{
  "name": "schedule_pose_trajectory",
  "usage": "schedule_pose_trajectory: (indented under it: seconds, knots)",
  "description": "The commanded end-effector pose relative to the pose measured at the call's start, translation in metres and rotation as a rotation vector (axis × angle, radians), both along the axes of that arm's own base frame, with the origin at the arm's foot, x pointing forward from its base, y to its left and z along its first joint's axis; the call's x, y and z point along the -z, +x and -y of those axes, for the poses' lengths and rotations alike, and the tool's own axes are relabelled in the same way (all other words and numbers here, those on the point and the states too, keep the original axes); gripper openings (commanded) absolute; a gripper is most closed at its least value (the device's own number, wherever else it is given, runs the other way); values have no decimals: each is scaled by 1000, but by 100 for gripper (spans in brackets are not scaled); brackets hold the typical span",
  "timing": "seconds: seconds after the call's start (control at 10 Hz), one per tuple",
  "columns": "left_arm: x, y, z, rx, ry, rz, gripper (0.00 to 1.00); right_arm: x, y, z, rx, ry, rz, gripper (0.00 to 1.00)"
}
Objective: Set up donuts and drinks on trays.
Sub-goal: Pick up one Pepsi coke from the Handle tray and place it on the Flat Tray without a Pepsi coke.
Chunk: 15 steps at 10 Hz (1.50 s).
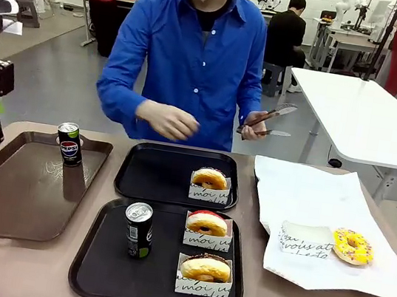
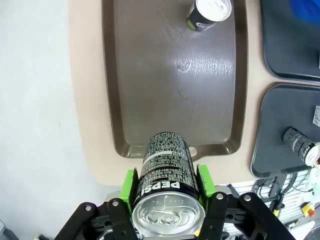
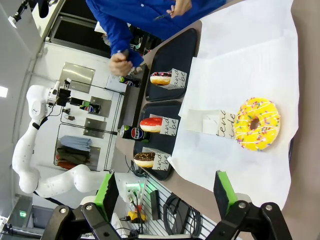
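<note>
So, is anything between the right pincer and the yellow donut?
Nothing stands there: the right wrist view shows bare white paper between the open right pincer and the yellow donut.

Bright overhead light is washing everything evenly; a soft sheen is glinting on the brown tray (image 1: 29,183), and beyond it the person's hand (image 1: 169,122) is blurring

left wrist view: the top edge clips the far can (image 2: 210,14), the right edge cuts both black trays (image 2: 280,142), and the held can (image 2: 167,185) hides the pads' (image 2: 129,184) inner faces.
</note>
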<state>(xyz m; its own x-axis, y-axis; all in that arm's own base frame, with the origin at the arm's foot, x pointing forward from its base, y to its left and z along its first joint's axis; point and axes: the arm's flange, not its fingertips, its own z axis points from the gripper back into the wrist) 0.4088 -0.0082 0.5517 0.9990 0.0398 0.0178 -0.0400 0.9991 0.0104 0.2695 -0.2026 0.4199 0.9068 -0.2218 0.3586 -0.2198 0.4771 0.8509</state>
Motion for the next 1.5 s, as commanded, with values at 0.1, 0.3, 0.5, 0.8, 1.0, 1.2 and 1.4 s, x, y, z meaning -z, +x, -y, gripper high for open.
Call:
schedule_pose_trajectory:
  seconds: [0.1, 0.3, 0.5, 0.8, 1.0, 1.2, 1.4]
  knots:
    - [0, 3, 5, 17, 2, 2, 0, 0, 2, 0, 7, 26, 23, 100]
    - [0, 3, 5, 17, 2, 2, 0, 0, 2, 0, 7, 26, 23, 100]
    - [0, 3, 5, 17, 2, 2, 0, 0, 2, 0, 7, 26, 23, 100]
    - [0, 3, 5, 17, 2, 2, 0, 0, 2, 0, 7, 26, 23, 100]
    - [4, 1, 5, 11, 4, -10, 59, 0, 2, 0, 7, 26, 23, 100]
    - [-8, 3, 35, 151, -40, 18, 59, 0, 2, 0, 7, 26, 23, 100]
    - [-12, -3, 76, 249, -4, 26, 59, 0, 2, 0, 7, 26, 23, 100]
